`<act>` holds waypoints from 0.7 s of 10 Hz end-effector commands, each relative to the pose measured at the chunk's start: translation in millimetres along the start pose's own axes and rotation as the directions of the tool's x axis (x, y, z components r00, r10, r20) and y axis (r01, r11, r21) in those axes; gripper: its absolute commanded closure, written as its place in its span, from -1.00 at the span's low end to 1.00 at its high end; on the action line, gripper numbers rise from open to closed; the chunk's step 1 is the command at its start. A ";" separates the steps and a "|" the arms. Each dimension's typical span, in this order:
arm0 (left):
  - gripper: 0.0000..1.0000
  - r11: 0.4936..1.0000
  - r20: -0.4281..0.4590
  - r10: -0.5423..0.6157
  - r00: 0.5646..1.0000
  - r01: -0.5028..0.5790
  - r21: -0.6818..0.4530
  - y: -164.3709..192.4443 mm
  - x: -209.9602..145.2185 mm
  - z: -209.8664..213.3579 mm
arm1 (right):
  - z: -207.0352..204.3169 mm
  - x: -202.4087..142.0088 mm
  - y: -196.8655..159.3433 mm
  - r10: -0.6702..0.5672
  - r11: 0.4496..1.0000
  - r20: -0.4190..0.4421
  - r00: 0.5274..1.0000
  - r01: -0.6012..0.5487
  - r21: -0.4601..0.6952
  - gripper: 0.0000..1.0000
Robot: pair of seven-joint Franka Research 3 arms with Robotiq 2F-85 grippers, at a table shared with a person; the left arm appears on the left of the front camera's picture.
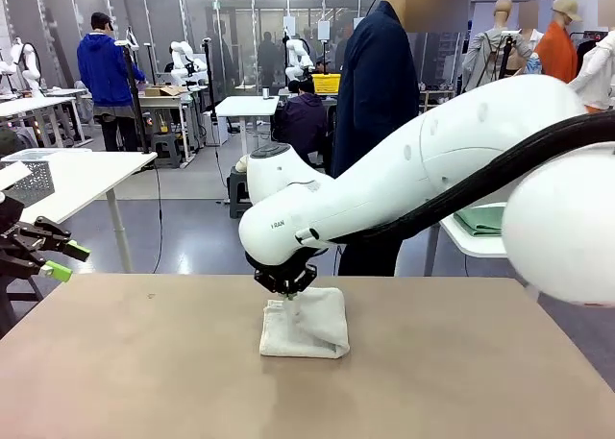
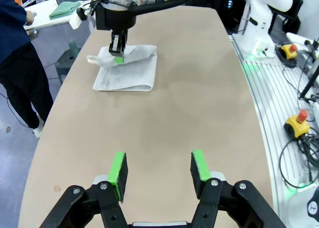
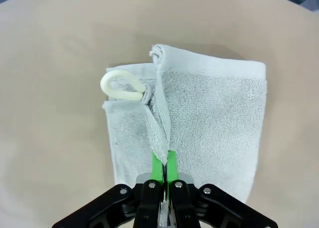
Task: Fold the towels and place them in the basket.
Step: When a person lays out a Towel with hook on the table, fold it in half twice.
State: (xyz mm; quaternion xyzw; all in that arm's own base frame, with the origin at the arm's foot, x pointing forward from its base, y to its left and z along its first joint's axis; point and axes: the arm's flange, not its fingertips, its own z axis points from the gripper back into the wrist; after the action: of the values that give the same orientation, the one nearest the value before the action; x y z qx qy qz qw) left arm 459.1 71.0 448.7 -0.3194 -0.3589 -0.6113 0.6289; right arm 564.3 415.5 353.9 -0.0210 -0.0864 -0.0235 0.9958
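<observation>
Clamps right claw (image 3: 163, 160) on a raised edge of the cream-white towel (image 3: 214, 113), half-folded near the worktop's (image 1: 144, 381) far edge, likely to draw the fold over; holds left claw (image 2: 158, 170) apart, empty, by the left edge.

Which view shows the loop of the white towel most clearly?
The right wrist view: the loop lies close and whole on the towel. The left wrist view shows the loop small; the front view is too far to tell.
</observation>
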 end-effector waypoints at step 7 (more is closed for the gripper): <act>-0.31 1.000 0.002 -0.002 1.000 0.002 0.008 -2.6 0.9 0.2 | -22.6 0.0 25.4 -0.060 0.995 -0.068 0.996 0.066 0.081 1.00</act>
State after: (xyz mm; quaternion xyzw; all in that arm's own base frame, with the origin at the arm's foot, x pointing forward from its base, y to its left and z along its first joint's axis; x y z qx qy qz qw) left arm 459.1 71.1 448.6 -0.3193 -0.3589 -0.6112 0.6290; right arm 565.5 438.5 332.1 0.0160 -0.0489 -0.0464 0.9976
